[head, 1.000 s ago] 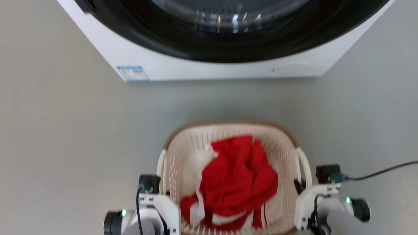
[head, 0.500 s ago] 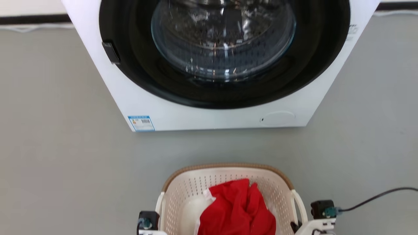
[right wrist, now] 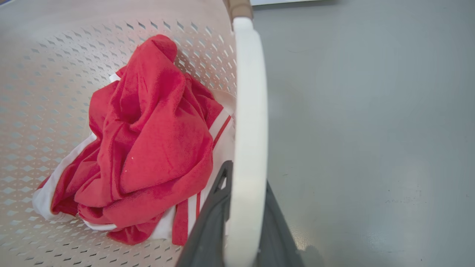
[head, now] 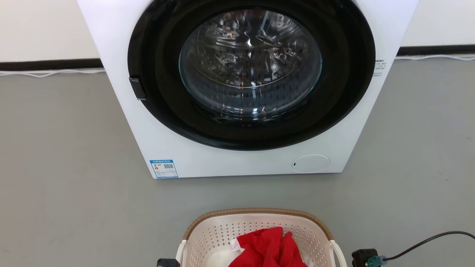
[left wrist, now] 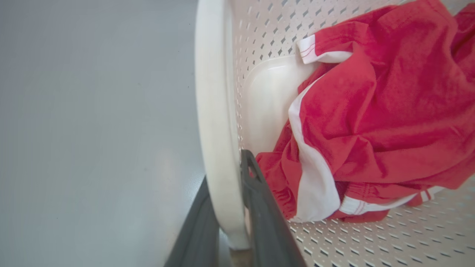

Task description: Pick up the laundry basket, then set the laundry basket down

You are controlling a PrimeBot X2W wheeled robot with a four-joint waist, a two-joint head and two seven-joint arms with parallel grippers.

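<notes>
My laundry basket [head: 222, 233] is cream-white, its walls patterned with rows of small diamond holes, with a brown woven-look rim [head: 256, 211] and white handles [left wrist: 213, 111]. The cloth [right wrist: 156, 141] in it is bright red with white bands. My left gripper [left wrist: 226, 167] and right gripper [right wrist: 246, 174] have dark grey fingers [left wrist: 259, 215]. The far washing machine [head: 222, 163] is white with a black door ring [head: 156, 55] and a blue-edged label [head: 163, 168] at its left. The floor [head: 55, 167] is grey
</notes>
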